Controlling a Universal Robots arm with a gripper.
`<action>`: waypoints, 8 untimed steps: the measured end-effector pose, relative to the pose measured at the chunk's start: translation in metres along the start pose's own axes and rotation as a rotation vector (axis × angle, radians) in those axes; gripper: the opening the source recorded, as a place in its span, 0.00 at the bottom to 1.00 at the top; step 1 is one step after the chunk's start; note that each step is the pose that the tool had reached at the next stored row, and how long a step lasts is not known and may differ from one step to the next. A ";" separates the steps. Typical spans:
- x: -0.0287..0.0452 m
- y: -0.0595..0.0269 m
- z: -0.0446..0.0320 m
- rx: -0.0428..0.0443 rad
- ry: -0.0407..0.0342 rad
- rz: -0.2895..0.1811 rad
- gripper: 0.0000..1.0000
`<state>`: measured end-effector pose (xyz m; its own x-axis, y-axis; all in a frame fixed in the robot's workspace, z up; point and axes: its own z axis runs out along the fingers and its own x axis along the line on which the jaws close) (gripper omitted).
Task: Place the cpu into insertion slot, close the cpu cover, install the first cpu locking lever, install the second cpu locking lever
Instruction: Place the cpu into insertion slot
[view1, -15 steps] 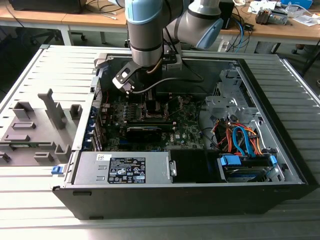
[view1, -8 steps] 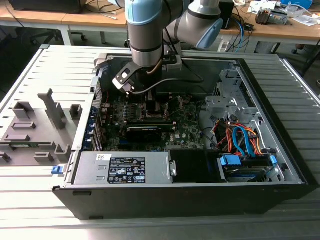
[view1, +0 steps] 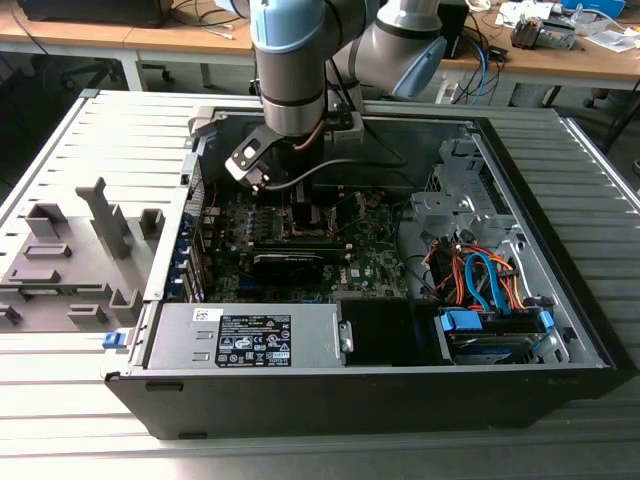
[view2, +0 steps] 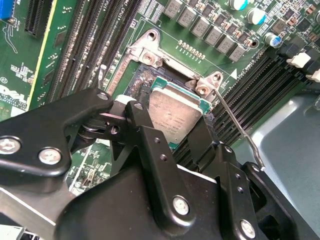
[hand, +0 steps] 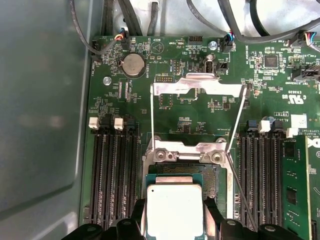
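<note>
Gripping the small flat square silver-topped cpu by two opposite edges, the black fingers of the gripper hold it right over the square silver-rimmed insertion slot; whether it is seated, cannot tell. Thin silver frame cpu cover stands swung open beyond the slot, with a thin wire lever unlatched beside it on the green motherboard.

A lab: opened computer case on slatted table, cable-strewn desks.

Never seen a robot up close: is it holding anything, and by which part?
Yes: the gripper holds the cpu, its jaws pinching two opposite edges, just over the insertion slot.
</note>
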<state>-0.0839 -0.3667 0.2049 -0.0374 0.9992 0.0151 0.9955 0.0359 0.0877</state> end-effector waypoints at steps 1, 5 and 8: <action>0.0000 0.0000 0.0002 0.0001 -0.0001 0.000 0.54; 0.0000 -0.0001 0.0012 0.0000 -0.0001 0.000 0.54; 0.0000 -0.0002 0.0019 0.0000 -0.0001 0.000 0.54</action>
<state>-0.0839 -0.3667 0.2030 -0.0374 0.9992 0.0150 0.9955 0.0359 0.0878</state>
